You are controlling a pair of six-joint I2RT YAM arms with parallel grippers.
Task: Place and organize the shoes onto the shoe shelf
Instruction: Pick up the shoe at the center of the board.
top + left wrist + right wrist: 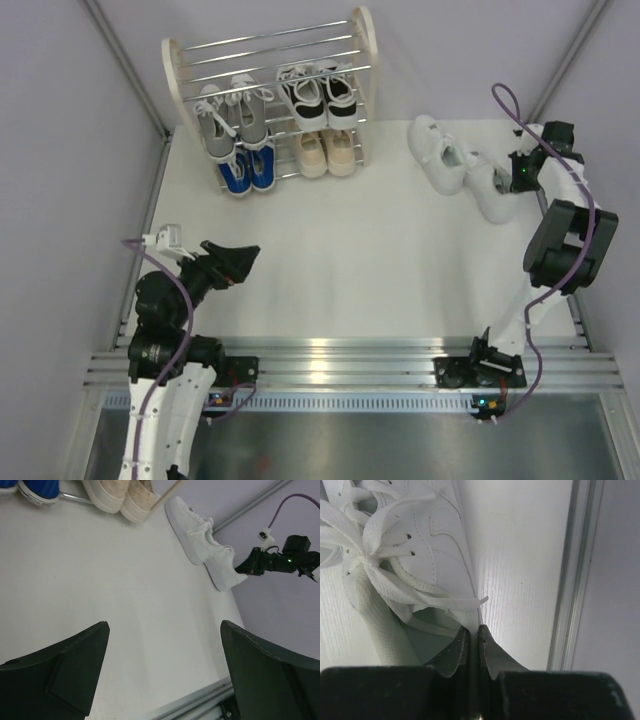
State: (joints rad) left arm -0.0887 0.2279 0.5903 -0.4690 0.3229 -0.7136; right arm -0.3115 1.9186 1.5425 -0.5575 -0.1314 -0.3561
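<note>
Overhead, left wrist and right wrist views. The shoe shelf (367,60) is seen at the far side of the table (350,260), left of centre. Four pairs are stored on it. The grey pair (232,118) and the black-and-white pair (321,95) are carried on an upper tier. The blue pair (248,170) and the beige pair (327,150) are placed below them, toes toward the arms.

The all-white pair is left on the table to the right of the shelf, well apart from it. The inner white shoe (438,152) is laid nearer the shelf, and the outer white shoe (492,190) is set just beside it, toward the right arm.

The right gripper (508,184) is positioned at the heel end of the outer white shoe. In the right wrist view its fingers (455,652) are shown pressed together, with the thin rim of the shoe's opening pinched at their tips; the loose white laces (375,550) are seen just beyond.

The left gripper (250,258) is held above bare table on the left, well apart from every shoe. In the left wrist view its two fingers (75,655) are seen spread wide, with nothing between them.
</note>
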